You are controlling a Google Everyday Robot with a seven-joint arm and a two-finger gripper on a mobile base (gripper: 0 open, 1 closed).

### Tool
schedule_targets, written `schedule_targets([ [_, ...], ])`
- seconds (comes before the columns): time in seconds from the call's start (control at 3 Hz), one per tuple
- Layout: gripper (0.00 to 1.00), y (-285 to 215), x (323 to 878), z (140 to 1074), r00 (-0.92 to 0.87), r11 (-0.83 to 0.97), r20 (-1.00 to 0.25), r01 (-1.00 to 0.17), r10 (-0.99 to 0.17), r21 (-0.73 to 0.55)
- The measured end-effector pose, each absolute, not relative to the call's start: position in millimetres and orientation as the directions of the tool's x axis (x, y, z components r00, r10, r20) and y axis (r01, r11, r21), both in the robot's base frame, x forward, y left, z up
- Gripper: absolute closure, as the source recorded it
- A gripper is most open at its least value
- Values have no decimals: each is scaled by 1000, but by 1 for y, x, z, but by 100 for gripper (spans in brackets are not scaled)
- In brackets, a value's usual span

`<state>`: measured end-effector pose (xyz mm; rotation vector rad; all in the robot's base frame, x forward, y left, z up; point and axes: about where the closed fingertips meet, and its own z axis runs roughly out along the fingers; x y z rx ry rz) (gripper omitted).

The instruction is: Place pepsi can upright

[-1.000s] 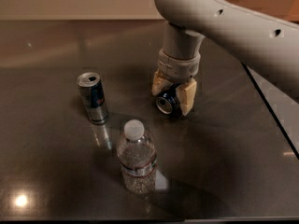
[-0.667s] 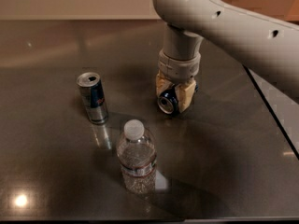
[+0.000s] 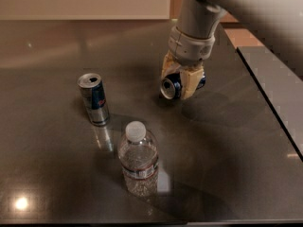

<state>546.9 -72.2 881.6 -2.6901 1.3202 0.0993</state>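
The pepsi can point(image 3: 173, 85), dark navy with a silver top, is held on its side between my tan fingers point(image 3: 188, 80), its top facing the lower left. My gripper point(image 3: 179, 82) is shut on it and holds it slightly above the dark table point(image 3: 227, 150), at the middle right. My grey arm comes down from the upper right and a finger hides the middle of the can.
A slimmer silver-and-blue can point(image 3: 93, 99) stands upright at the left. A clear water bottle point(image 3: 138, 159) with a white cap stands in front of it, near the front edge. The table's right edge point(image 3: 270, 103) runs diagonally, with a grey surface beyond.
My gripper has lifted and tilted with the pepsi can in it; the can's top now points more to the lower left. The other can and bottle stayed put.
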Motion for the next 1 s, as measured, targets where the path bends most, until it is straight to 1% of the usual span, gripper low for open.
schedule_targets([
  [0.33, 100, -68, 547, 917, 490, -462, -299, -872, -819, -164],
  [0.67, 100, -65, 545, 931, 358, -314, -492, -934, -794, -174],
  [1.0, 100, -60, 537, 942, 237, -193, -679, -971, -695, -141],
])
